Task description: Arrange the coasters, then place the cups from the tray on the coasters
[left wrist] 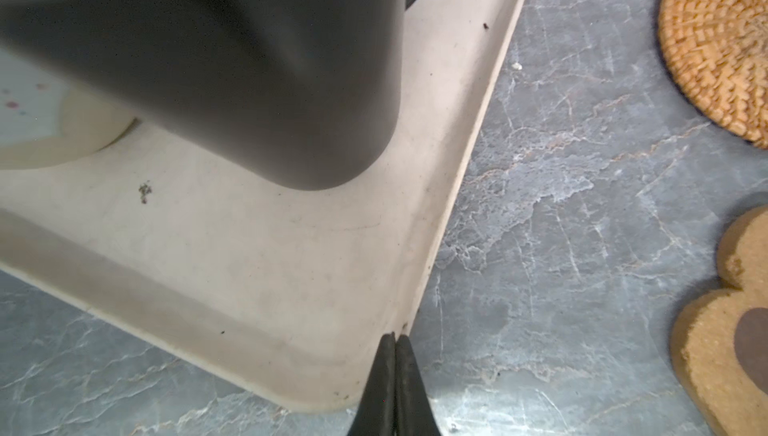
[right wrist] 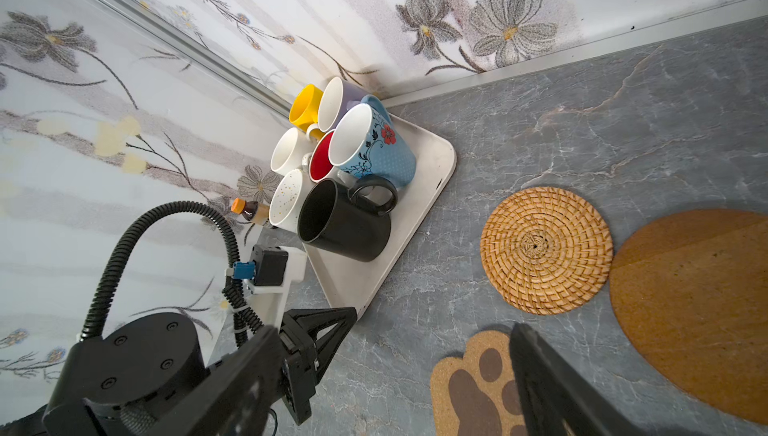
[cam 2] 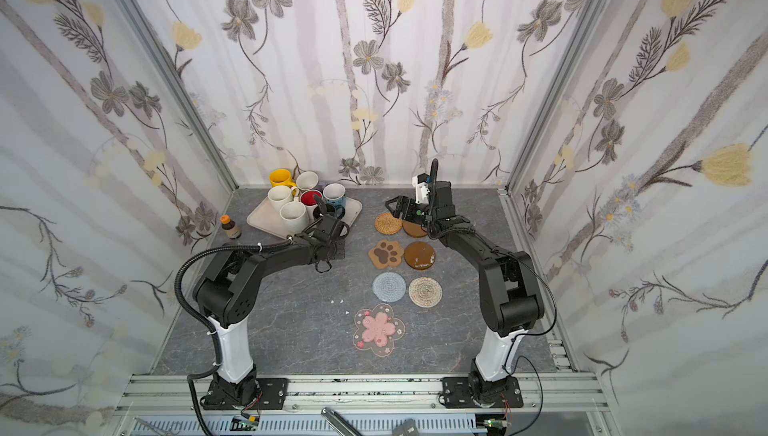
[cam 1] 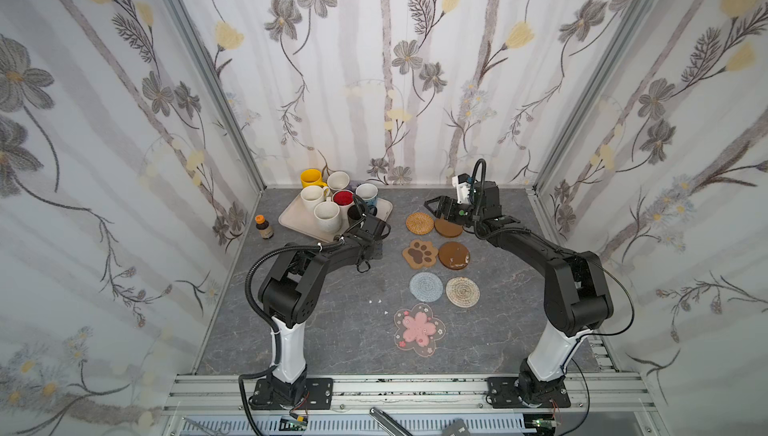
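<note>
Far left: brown bottle (cam 1: 264,226), just beside the tray (cam 1: 293,219). On the tray: all seven cups (cam 1: 327,215), upright and crowded, with the black cup (right wrist: 340,221) nearest the coasters. Left gripper (left wrist: 394,344): jaws pressed together, nothing between them, tips over the tray's corner rim. Right of the tray: seven coasters (cam 1: 419,253) flat on the table (cam 1: 353,330), three pairs and a single pink one. Right gripper (cam 1: 434,207): jaws spread, empty, hovering by the farthest pair.
</note>
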Available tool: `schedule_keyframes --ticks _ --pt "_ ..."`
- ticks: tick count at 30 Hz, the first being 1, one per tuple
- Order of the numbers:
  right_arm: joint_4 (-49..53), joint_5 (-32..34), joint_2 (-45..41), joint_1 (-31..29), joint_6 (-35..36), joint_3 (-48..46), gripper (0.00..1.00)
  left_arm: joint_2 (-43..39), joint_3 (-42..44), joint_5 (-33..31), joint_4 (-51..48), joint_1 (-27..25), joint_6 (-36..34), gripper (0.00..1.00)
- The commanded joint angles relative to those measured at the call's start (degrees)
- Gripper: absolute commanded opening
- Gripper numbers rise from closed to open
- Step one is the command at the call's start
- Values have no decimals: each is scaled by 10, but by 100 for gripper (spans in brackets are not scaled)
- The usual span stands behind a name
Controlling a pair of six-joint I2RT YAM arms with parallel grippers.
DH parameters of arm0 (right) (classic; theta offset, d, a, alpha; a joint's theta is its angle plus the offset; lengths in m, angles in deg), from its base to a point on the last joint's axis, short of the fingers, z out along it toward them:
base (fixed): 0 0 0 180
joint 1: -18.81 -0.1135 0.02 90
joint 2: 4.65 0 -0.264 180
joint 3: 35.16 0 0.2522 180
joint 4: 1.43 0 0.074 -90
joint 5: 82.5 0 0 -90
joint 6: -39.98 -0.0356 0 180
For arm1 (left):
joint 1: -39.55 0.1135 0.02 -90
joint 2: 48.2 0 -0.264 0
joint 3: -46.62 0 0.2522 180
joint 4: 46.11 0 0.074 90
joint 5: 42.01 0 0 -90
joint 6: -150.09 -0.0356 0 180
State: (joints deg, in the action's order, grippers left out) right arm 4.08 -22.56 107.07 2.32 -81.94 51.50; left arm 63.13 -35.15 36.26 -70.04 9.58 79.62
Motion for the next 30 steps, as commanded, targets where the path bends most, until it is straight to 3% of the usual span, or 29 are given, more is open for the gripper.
schedule_keyframes --ticks 1,6,11,16,20,23,27,30 --pt "-22 -4 -3 1 0 -1 87 -4 19 37 -92 -7 10 0" --pt "-22 -5 -1 1 -2 -2 87 -15 24 31 -92 -9 8 0" --pt "-22 -4 -5 1 -1 -4 88 -26 11 22 -97 -9 -8 13" --pt "-24 -4 -3 1 0 -4 89 -74 7 21 -96 -10 -19 41" --pt "-27 -8 0 1 -2 -4 91 -93 -12 0 -97 -12 -51 54" --pt "-28 -11 0 1 -1 -4 92 -77 -37 3 -100 -8 -83 54" --pt "-29 -11 -2 2 -2 -6 93 -40 -57 4 -107 -1 -129 44" --pt "-31 -13 -1 4 -1 -6 94 -15 -81 1 -109 5 -153 44"
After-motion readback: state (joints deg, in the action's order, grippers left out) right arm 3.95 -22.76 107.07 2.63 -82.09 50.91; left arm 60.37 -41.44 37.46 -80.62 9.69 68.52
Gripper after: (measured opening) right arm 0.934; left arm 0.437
